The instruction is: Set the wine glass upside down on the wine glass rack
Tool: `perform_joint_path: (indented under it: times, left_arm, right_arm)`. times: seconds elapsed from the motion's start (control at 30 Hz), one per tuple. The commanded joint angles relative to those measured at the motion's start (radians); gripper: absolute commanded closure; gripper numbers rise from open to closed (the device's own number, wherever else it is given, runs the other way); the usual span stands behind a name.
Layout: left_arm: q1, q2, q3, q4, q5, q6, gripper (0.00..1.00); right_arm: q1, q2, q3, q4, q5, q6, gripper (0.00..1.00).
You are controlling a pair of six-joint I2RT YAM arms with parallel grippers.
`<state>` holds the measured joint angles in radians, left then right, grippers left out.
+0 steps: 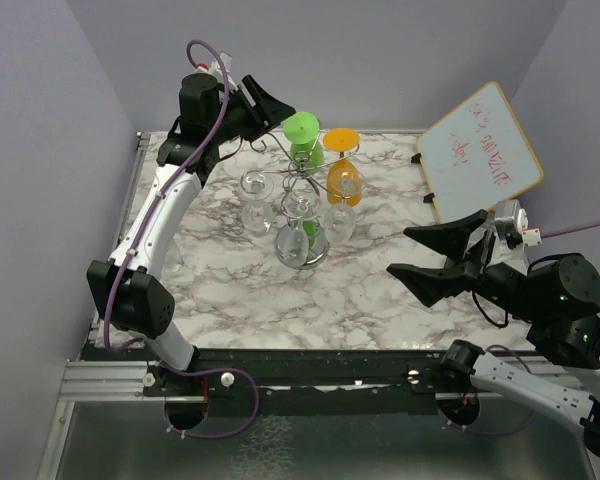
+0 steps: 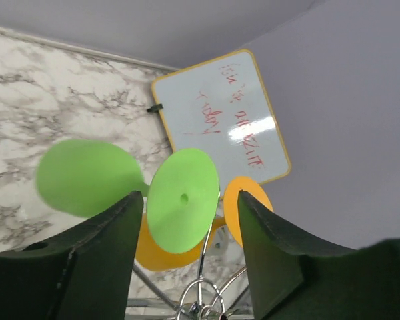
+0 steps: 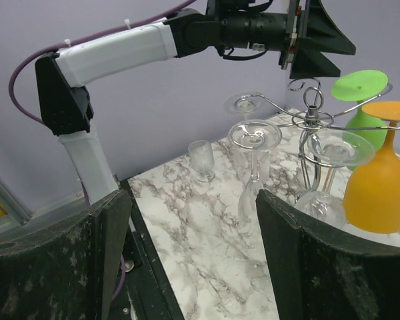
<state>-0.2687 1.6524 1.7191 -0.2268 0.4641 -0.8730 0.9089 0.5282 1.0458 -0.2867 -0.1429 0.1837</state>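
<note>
The chrome wine glass rack (image 1: 298, 182) stands mid-table; it also shows in the right wrist view (image 3: 311, 115) and the left wrist view (image 2: 201, 293). A green wine glass (image 1: 303, 135) and an orange wine glass (image 1: 343, 168) hang upside down on its far side, and clear glasses (image 1: 255, 197) hang on the near arms. My left gripper (image 1: 280, 118) is open and hovers just left of the green glass's foot (image 2: 183, 200), apart from it. My right gripper (image 1: 401, 251) is open and empty to the right of the rack.
A small clear glass (image 3: 201, 160) stands upright on the marble near the left wall. A whiteboard (image 1: 480, 150) leans at the back right corner. The left arm (image 1: 165, 215) arches over the table's left side.
</note>
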Motion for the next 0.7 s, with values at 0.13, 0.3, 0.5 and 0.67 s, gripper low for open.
perform_joint_path:
  times: [0.13,0.3,0.5,0.67]
  left_arm:
    - [0.011,-0.122,0.018,-0.18,-0.21,0.253,0.26]
    - [0.013,-0.221,-0.006,-0.227,-0.359,0.424,0.1]
    - [0.014,-0.401,-0.151,-0.267,-0.626,0.646,0.01]
    - [0.017,-0.519,-0.304,-0.292,-0.82,0.725,0.01]
  right_arm:
    - [0.004,0.006,-0.003,-0.008,-0.061,-0.015,0.19]
    - [0.004,0.022,0.002,-0.038,-0.044,-0.021,0.18]
    - [0.003,0.034,-0.017,-0.033,-0.014,-0.004,0.18]
    - [0.004,0.059,-0.012,-0.023,0.01,0.004,0.18]
